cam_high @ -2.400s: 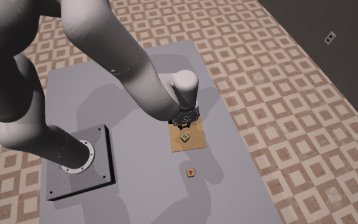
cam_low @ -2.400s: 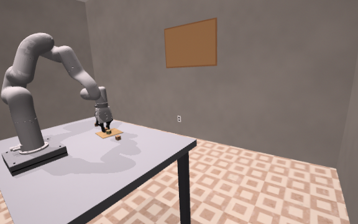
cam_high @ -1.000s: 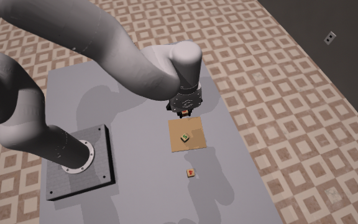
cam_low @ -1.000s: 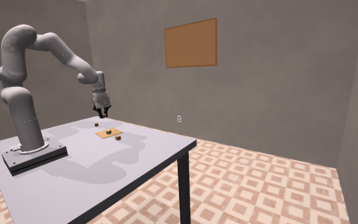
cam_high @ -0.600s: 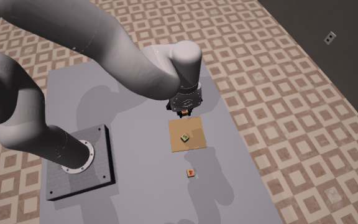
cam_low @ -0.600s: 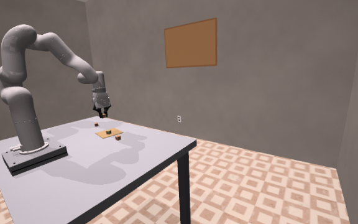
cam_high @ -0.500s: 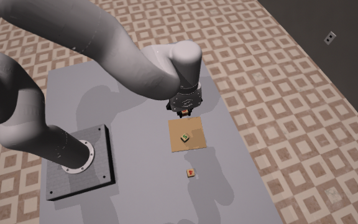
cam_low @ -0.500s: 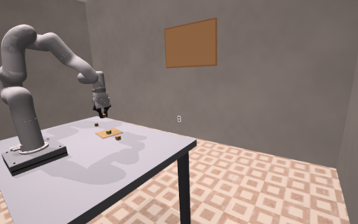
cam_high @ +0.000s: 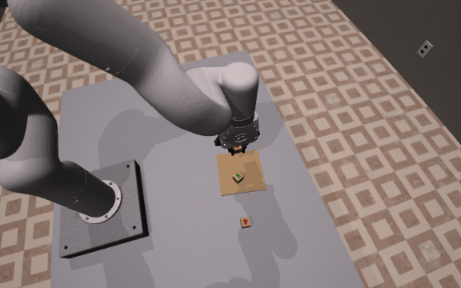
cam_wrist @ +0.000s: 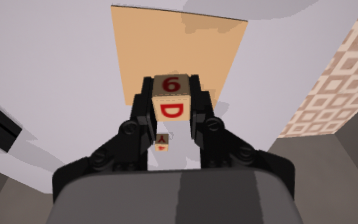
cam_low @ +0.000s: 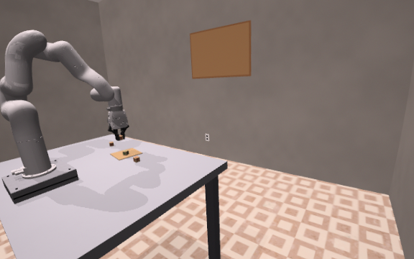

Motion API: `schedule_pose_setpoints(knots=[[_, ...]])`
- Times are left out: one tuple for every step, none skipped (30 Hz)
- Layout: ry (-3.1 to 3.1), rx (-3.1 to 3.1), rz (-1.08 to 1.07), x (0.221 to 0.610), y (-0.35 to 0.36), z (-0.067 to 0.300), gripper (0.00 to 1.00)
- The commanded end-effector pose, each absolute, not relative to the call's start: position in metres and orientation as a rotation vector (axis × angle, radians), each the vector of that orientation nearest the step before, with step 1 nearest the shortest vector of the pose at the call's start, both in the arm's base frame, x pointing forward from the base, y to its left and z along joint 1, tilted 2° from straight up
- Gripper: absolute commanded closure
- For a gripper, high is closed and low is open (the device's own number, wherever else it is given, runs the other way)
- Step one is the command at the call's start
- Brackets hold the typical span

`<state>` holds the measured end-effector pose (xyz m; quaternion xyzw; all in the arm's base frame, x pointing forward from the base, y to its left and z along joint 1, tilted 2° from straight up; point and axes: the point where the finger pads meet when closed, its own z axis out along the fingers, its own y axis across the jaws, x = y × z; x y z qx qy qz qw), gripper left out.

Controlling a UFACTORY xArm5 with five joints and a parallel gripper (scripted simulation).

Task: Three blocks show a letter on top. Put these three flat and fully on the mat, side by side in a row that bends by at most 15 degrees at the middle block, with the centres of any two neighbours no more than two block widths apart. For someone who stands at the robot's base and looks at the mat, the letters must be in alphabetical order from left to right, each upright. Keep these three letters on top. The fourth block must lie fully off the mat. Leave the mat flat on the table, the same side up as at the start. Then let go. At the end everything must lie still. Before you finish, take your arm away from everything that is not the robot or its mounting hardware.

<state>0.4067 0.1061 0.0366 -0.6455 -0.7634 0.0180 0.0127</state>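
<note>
My gripper is shut on a wooden block that shows a red D and a red 6 on two faces. It hangs above the table at the mat's edge farthest from the red-marked block. The tan mat lies flat. A block with a green S sits on the mat. A block with a red mark lies off the mat. Another block lies on the table behind the mat.
The grey table carries the arm's dark base plate at its left. The table's edge runs close on the right of the mat in the top view. The arm hides part of the table behind the mat.
</note>
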Motion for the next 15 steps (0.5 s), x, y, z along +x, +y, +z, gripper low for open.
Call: schedule_pose_setpoints(knots=[[-2.381,-2.013,0.052,0.408,0.107,0.023,0.79],[-2.381,-2.013,0.052,0.407,0.107,0.018,0.79],[-2.381,-2.013,0.052,0.407,0.107,0.013,0.79],[-2.381,-2.013,0.052,0.407,0.107,0.008,0.79],[-2.381,-2.013,0.052,0.407,0.107,0.003,0.79],[-2.381,-2.013,0.052,0.406,0.107,-0.002,0.79],[-2.381,-2.013,0.052,0.406,0.107,-0.006,0.79],[-2.381,-2.013,0.052,0.406,0.107,-0.011,0.79],[-2.381,-2.013,0.052,0.406,0.107,-0.011,0.79],[-2.381,-2.013,0.052,0.406,0.107,-0.011,0.79],[-2.381,-2.013,0.052,0.406,0.107,-0.015,0.79],[-2.381,-2.013,0.052,0.406,0.107,-0.019,0.79],[-2.381,-2.013,0.052,0.406,0.107,-0.022,0.79],[-2.381,-2.013,0.052,0.405,0.107,-0.025,0.79],[-2.381,-2.013,0.052,0.405,0.107,-0.028,0.79]])
